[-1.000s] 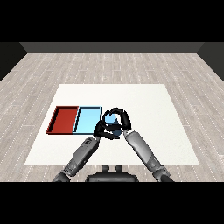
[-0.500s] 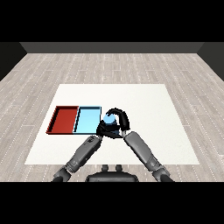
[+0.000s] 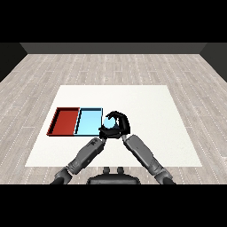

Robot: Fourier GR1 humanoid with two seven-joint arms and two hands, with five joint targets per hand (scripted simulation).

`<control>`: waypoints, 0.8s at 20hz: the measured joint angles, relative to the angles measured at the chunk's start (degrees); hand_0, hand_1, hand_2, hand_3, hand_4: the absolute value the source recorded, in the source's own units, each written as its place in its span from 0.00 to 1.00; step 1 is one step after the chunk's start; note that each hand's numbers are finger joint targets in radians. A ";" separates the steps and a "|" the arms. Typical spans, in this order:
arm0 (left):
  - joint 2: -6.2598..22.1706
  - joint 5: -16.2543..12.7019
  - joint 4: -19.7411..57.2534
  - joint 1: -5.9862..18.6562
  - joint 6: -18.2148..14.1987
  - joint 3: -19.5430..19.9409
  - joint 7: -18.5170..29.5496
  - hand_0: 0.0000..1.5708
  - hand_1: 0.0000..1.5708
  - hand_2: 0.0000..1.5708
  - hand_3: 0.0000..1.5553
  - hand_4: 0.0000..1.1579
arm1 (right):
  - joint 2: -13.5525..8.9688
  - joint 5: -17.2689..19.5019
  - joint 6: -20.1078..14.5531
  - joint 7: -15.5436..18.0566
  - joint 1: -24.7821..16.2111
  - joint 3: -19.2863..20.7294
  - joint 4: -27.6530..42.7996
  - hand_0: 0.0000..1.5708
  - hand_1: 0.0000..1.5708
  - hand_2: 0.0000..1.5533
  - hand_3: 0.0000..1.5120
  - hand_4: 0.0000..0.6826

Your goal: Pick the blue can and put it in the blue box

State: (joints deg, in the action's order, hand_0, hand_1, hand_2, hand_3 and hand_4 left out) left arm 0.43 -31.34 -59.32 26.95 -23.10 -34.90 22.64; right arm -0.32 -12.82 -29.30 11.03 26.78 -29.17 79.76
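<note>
My right hand [image 3: 120, 124] is curled round the blue can [image 3: 112, 126], of which only a small blue patch shows between the fingers and thumb. It holds the can upright just off the right edge of the light blue tray [image 3: 89, 122], near the table's middle. My left hand [image 3: 104, 132] lies right beside it, low on the left, at the blue tray's near right corner and partly overlapped by the right hand. The red tray [image 3: 65, 121] adjoins the blue tray on its left.
Both trays lie side by side on the left half of the white table [image 3: 150, 111]. Bare table surface stretches to the right of and behind my hands. Both forearms come in from the lower left and lower right and meet at the can.
My right hand, with the can in it, has shifted slightly left and nearer to me, closer to the blue tray's right edge. The left hand has stayed beside it.
</note>
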 measured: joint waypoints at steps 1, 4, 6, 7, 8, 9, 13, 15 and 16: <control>-0.06 -1.75 0.44 0.03 0.22 -0.07 1.13 1.00 1.00 1.00 0.95 0.65 | 0.03 -0.40 -0.24 0.04 -0.33 -0.31 0.70 0.93 0.93 0.93 0.92 0.92; 0.00 -6.53 1.48 1.10 -0.44 -1.82 3.60 1.00 1.00 1.00 0.97 0.81 | -0.01 -1.56 -0.70 0.70 -1.13 -1.09 1.62 0.93 0.93 0.93 0.92 0.92; -0.13 -7.64 2.21 1.51 -0.42 -2.02 5.00 1.00 1.00 1.00 0.96 0.82 | 0.05 -1.41 -0.20 -0.20 -1.25 -0.18 2.10 0.92 0.92 0.93 0.92 0.91; -0.22 -8.24 3.36 1.96 0.44 -1.65 6.43 1.00 1.00 1.00 0.97 0.86 | 0.04 -1.28 0.36 -0.52 -1.46 0.41 2.47 0.91 0.91 0.93 0.92 0.89; -0.32 -8.99 4.46 2.87 0.23 -2.03 7.19 1.00 1.00 1.00 0.97 0.89 | 0.04 -1.31 1.26 -0.31 -1.82 1.12 2.56 0.90 0.90 0.93 0.92 0.88; -0.33 -9.35 4.73 2.67 0.56 -2.15 8.37 1.00 1.00 1.00 0.97 0.93 | 0.07 -1.60 0.86 0.12 -1.92 0.59 2.54 0.90 0.90 0.93 0.92 0.86; -0.44 -9.08 6.61 2.62 1.35 -1.19 11.79 1.00 1.00 1.00 0.99 0.90 | 0.31 -4.17 2.18 1.49 -1.23 0.85 0.82 0.52 0.52 0.60 0.41 0.05; -0.43 -9.17 6.52 2.59 0.37 -1.44 12.50 1.00 1.00 1.00 0.99 0.97 | 0.10 -3.11 3.29 0.65 -1.17 0.76 0.53 0.00 0.00 0.00 0.00 0.00; -0.41 -9.04 6.61 2.68 0.30 -1.33 12.95 1.00 1.00 1.00 0.99 0.97 | -0.15 -2.39 3.71 -0.10 -1.16 0.64 0.76 0.00 0.00 0.00 0.00 0.00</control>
State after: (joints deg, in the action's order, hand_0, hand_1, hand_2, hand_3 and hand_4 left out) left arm 0.01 -40.37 -52.70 29.63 -22.81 -36.23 35.59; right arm -0.48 -15.21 -25.58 10.93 25.61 -28.53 80.52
